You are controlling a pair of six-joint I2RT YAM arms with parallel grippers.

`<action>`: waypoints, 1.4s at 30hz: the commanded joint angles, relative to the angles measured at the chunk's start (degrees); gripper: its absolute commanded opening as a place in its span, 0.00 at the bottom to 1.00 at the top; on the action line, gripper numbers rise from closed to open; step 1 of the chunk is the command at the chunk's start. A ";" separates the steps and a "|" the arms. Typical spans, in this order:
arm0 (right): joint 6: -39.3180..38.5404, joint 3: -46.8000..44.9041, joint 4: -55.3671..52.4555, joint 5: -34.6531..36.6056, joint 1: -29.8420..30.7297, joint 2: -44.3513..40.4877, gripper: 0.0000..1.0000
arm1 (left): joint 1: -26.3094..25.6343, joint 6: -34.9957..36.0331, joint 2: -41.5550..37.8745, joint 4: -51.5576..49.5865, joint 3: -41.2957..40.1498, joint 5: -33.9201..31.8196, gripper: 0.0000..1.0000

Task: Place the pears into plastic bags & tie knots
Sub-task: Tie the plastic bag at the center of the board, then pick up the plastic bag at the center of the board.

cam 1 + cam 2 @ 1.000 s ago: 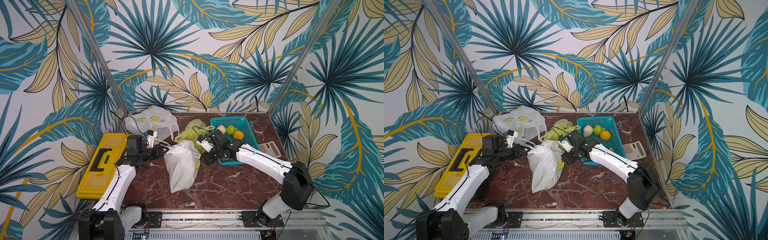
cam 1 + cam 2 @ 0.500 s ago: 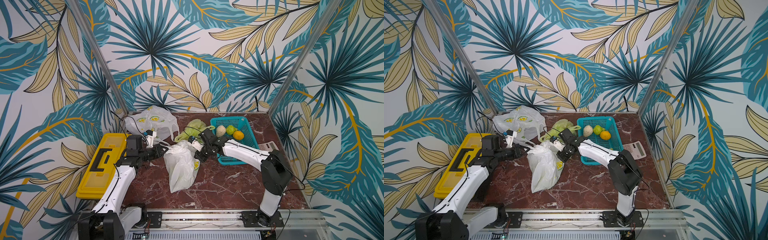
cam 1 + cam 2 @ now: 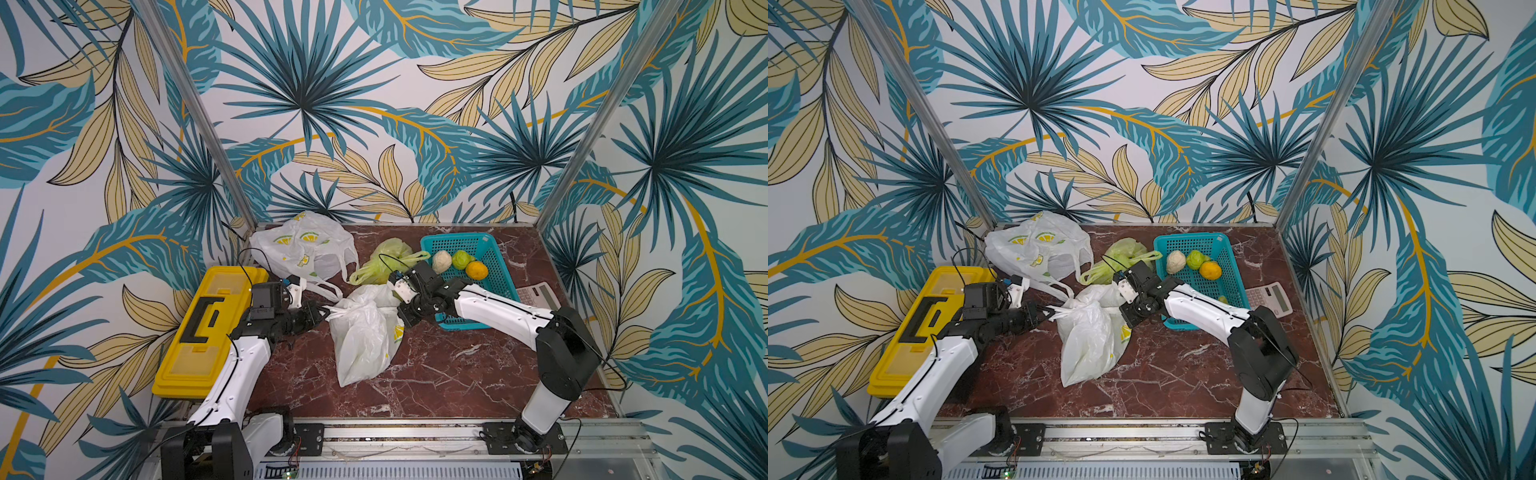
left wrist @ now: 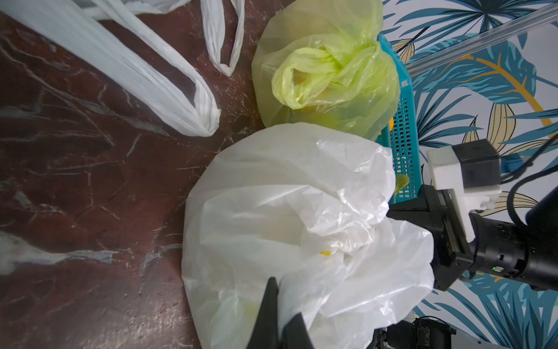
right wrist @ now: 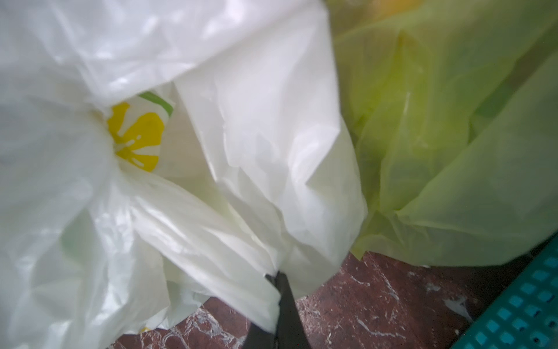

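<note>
Your right gripper (image 5: 276, 281) is newly clamped on the middle white bag (image 3: 363, 336). The left gripper (image 4: 282, 305) grips it too, so knotting can start.

The red-brown marble table (image 3: 436, 374) carries 3 plastic bags: a centre white bag (image 3: 365, 336), a rear white bag (image 3: 303, 249) and a knotted yellow-green bag (image 3: 388, 259) touching a teal basket (image 3: 457, 239). A calculator (image 3: 536, 293) lies beside the basket, and a yellow toolbox (image 3: 199, 332) sits at the left edge.

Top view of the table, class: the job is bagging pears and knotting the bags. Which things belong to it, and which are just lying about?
Belong to the job: middle white bag, back white bag, yellow-green bag, cream pear and green pear in the teal basket.
Just lying about: orange fruit, calculator, yellow toolbox.
</note>
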 commanded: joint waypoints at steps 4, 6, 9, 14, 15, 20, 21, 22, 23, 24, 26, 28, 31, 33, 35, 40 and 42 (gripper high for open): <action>7.58 0.53 -5.52 -3.99 -2.82 -3.51 0.23 | 0.50 -1.31 -1.29 2.28 2.57 -1.46 0.06; 9.00 0.40 -5.42 -6.75 -2.84 -7.42 0.51 | 0.46 -0.98 -3.12 2.19 4.10 1.68 0.22; 10.36 1.40 -5.49 -9.06 -2.17 -11.08 0.67 | 0.39 -1.37 -4.51 2.08 5.02 1.87 0.35; 16.84 7.67 -1.21 -1.69 4.22 -6.62 0.76 | 0.29 -0.60 -5.74 -1.75 8.44 0.27 0.47; 18.33 8.64 0.49 0.39 5.55 -5.00 0.77 | 0.25 -0.28 -6.03 -2.38 9.36 -0.04 0.48; 22.55 12.98 3.14 8.04 10.22 3.71 0.80 | 0.39 2.59 -5.94 -6.22 11.79 -1.33 0.52; 23.55 13.68 2.24 8.87 10.39 5.89 0.80 | 0.33 4.01 -5.80 -8.22 12.99 -2.50 0.52; 23.89 13.68 1.82 9.25 10.40 7.67 0.80 | 0.39 5.37 -5.93 -9.77 14.33 -3.72 0.52; 23.78 13.40 1.78 9.61 10.40 8.90 0.79 | 0.41 6.21 -5.88 -10.64 15.28 -4.57 0.54; 23.23 13.15 1.79 9.71 10.42 10.43 0.74 | 0.38 7.12 -5.63 -10.93 16.31 -5.02 0.55; 21.89 13.75 0.88 8.72 10.39 12.53 0.51 | -0.41 8.46 -4.03 -10.87 18.10 -6.32 0.56; 20.69 14.34 1.50 3.08 10.11 11.95 0.26 | -2.54 10.16 -1.40 -10.90 20.54 -10.49 0.57; 19.80 13.17 2.27 -1.14 9.95 8.63 0.14 | -3.81 11.71 4.82 -10.82 24.43 -18.26 0.59; 18.78 12.38 0.63 -1.14 9.18 5.99 0.10 | -3.89 12.37 11.28 -10.82 28.73 -21.78 0.60; 18.69 9.90 2.29 -2.91 8.06 2.68 0.06 | -4.34 12.10 18.05 -10.85 33.25 -23.76 0.61; 20.98 5.03 7.24 -7.95 7.30 -2.88 0.05 | -6.76 12.25 32.61 -10.82 42.33 -32.01 0.67; 21.17 4.29 6.23 -6.84 5.42 -3.39 0.04 | -7.86 12.25 38.27 -10.48 45.78 -31.45 0.70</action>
